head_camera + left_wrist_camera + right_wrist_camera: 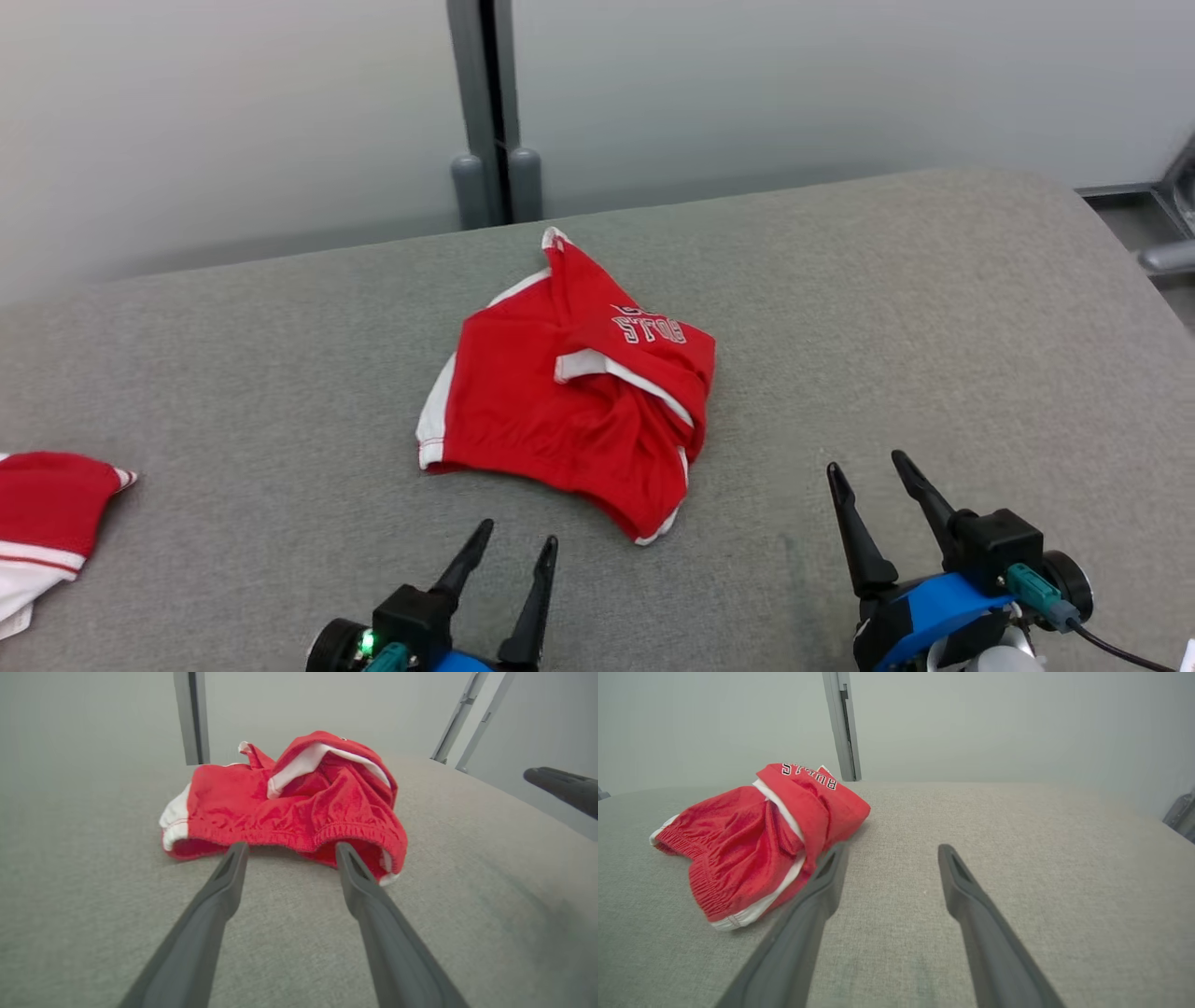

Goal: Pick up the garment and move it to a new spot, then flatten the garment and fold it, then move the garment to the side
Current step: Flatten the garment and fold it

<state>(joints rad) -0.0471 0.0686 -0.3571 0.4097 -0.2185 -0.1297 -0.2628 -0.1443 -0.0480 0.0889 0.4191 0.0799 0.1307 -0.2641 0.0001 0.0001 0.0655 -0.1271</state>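
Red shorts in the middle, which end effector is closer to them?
Left. The left end effector sits just short of the red shorts, aimed at their waistband. The right end effector is farther off, to their right.

- White, dark-edged lettering (651, 329) is sitting on the top fold of the crumpled red mesh garment with white trim (560, 420). In the head view it is lying upside down and reading "BULLS".
- A fold is hiding a further row of letters beside it, leaving them unreadable.
- In the right wrist view the same word is running along the garment's upper ridge.
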